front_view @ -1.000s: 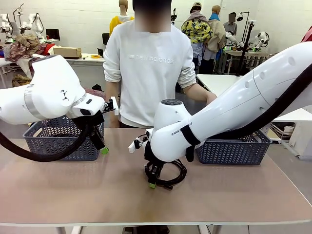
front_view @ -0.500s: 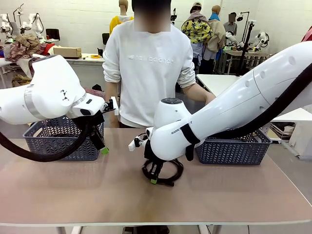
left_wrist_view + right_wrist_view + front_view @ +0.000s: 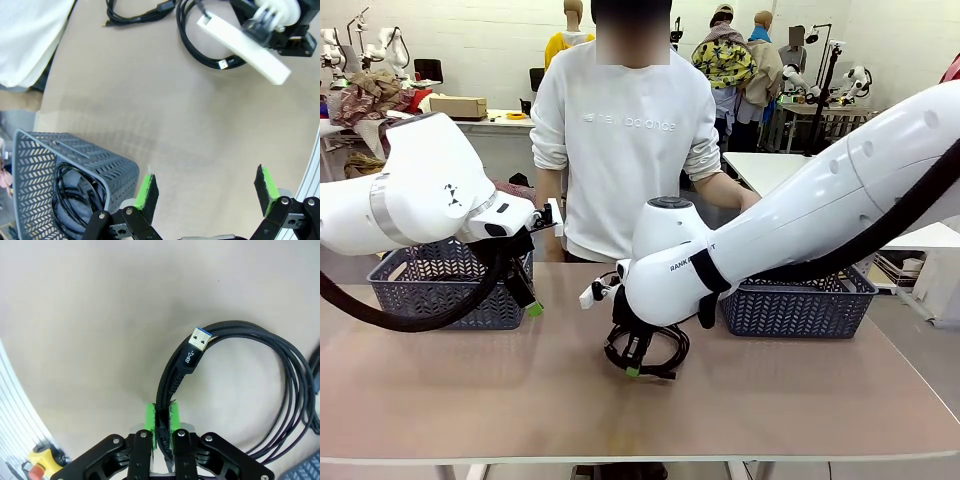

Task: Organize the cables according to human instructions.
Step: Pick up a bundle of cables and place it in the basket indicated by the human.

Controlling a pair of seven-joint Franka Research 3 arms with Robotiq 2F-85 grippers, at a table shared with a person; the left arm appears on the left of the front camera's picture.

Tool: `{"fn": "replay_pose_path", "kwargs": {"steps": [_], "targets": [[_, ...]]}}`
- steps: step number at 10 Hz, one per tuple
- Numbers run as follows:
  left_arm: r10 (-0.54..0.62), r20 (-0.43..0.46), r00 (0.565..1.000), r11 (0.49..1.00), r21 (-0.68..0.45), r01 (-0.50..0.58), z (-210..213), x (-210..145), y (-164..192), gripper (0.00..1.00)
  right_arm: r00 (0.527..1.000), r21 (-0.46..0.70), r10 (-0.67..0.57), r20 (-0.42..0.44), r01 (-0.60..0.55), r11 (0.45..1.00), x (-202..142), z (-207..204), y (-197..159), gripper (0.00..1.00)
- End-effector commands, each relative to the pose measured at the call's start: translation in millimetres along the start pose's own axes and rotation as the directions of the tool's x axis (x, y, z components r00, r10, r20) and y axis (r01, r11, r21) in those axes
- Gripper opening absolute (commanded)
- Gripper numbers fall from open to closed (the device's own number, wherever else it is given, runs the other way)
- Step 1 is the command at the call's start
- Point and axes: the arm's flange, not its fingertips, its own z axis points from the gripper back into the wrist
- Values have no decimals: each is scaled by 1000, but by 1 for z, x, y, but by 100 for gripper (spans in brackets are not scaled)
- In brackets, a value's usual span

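A black coiled cable (image 3: pixel 661 346) lies at mid-table, and my right gripper (image 3: pixel 633 369) is shut on its near side. In the right wrist view the green pads (image 3: pixel 150 424) pinch the coil's strands (image 3: pixel 280 371), and a blue-tipped USB plug (image 3: pixel 195 351) points away from them. My left gripper (image 3: pixel 529 303) hangs open in front of the left basket (image 3: pixel 440 292). In the left wrist view its fingers (image 3: pixel 147 192) stand wide apart with nothing between them. That basket (image 3: pixel 117 165) holds a coiled cable (image 3: pixel 75 196). Another cable (image 3: pixel 136 13) lies on the table near the person.
A second grey basket (image 3: pixel 802 308) stands at the right behind my right arm; its corner (image 3: pixel 306 471) shows close to the held coil. A person in a white sweatshirt (image 3: pixel 625 140) stands at the far edge. Bare tabletop stretches along the front.
My right gripper has closed onto the coil and drawn it slightly up and to the left. My left arm has not moved.
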Motion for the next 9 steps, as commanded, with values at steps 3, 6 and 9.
{"fn": "replay_pose_path", "kwargs": {"steps": [3,6,9], "targets": [[9,-7,1000,1000,2,-9,2,0,1,100,992,-65,126,14,-125,990,-40,86,-2,0],[9,-7,1000,1000,2,-9,2,0,1,100,976,-66,218,-5,-218,974,-70,135,-44,0],[9,-7,1000,1000,2,-9,2,0,1,100,943,-59,333,7,-332,941,-112,163,-108,0]]}}
